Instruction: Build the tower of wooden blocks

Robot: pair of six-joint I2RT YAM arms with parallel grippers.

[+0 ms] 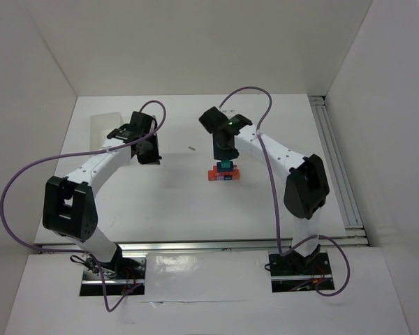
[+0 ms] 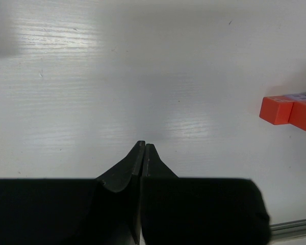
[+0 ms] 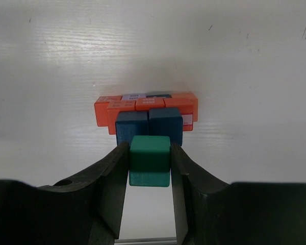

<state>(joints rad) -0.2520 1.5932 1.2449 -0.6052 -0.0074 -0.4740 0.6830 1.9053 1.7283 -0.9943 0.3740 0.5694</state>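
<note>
The tower (image 1: 223,173) stands mid-table: a base row (image 3: 143,107) of orange, purple and dark blue cubes, a row of orange cubes on it, and two dark blue cubes (image 3: 149,125) above. My right gripper (image 3: 150,159) is shut on the teal cube (image 3: 150,152) and holds it on top of the dark blue cubes; it also shows in the top view (image 1: 225,160). My left gripper (image 1: 148,155) is shut and empty over bare table to the tower's left. Its closed tips (image 2: 144,146) show in the left wrist view, with the orange cubes (image 2: 289,111) at the right edge.
A pale tray (image 1: 103,127) lies at the back left, beside the left arm. A small dark speck (image 1: 192,148) lies between the grippers. Metal rails run along the right side (image 1: 339,167) and the near edge (image 1: 216,246). White walls enclose the table.
</note>
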